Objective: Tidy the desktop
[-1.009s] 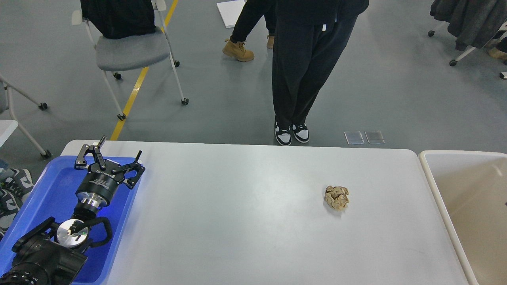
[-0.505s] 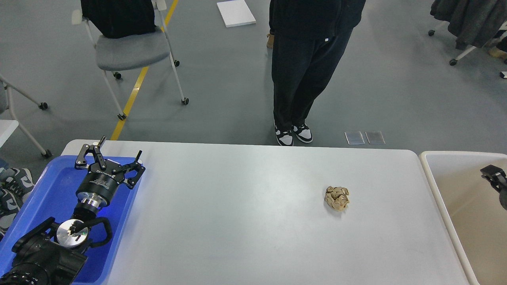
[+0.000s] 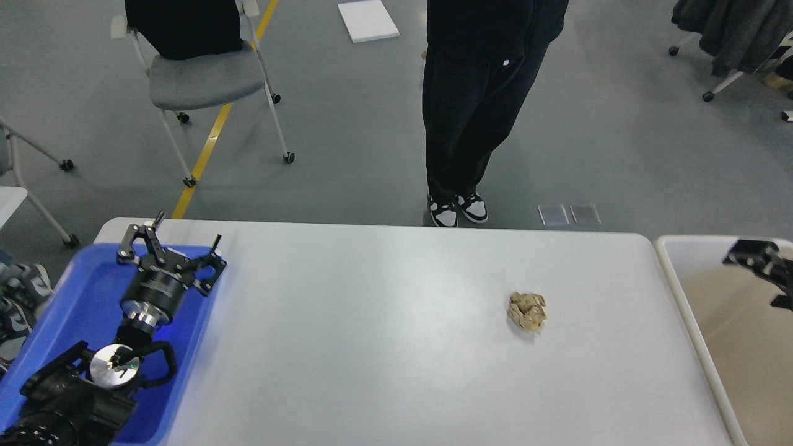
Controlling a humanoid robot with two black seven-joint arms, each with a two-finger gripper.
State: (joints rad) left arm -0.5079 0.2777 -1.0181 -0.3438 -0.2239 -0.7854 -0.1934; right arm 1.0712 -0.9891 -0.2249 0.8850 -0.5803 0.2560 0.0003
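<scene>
Tan paper wad point(image 3: 527, 311) on desktop point(image 3: 384, 347) | left tool point(image 3: 172, 251) spread, empty | right tool point(image 3: 759, 260) unclear

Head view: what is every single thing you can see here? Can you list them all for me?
table: 1, light grey-white, fills the lower middle.
paper ball: 1, tan, crumpled, on the table right of centre.
tray: 1, blue, at the table's left end.
bin: 1, beige with cream rim, at the table's right end.
chair: 1, grey seat, dark cloth on its back, upper left.
person: 1, black trousers, black-and-white shoes, standing behind the table.
white board: 1, on the floor, top centre.
yellow line: 1, on the floor, left.
left gripper: 1, black, fingers spread, over the tray.
right gripper: 1, black, over the bin at the right edge; fingers unclear.
</scene>
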